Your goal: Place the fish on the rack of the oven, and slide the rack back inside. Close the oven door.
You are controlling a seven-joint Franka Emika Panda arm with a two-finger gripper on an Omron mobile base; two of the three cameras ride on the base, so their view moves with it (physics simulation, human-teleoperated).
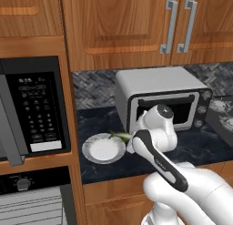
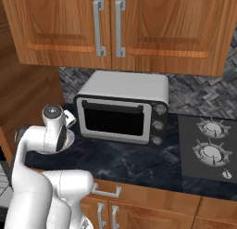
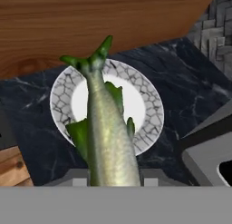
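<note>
Left base view, oven (image 1: 34,199): low at left under microwave (image 1: 32,110), rack (image 1: 32,208) pulled out, well apart from the plate.
Counter (image 1: 205,146): dark, carries toaster oven (image 1: 159,99); better to swing clear of it.
Plate (image 3: 149,109): below the fish, seems apart from it.
Fish (image 3: 106,141): long body between the jaws, tail pointing away over the plate.
Gripper (image 3: 111,177): closed on the fish; advice: lift straight, keep it level, carry slowly.

Even, soft rendered light, no glare. Faint shadow under the plate (image 1: 103,149) on the dark counter (image 1: 200,146). Textures coarse, edges slightly blurred; no edge distortion.
</note>
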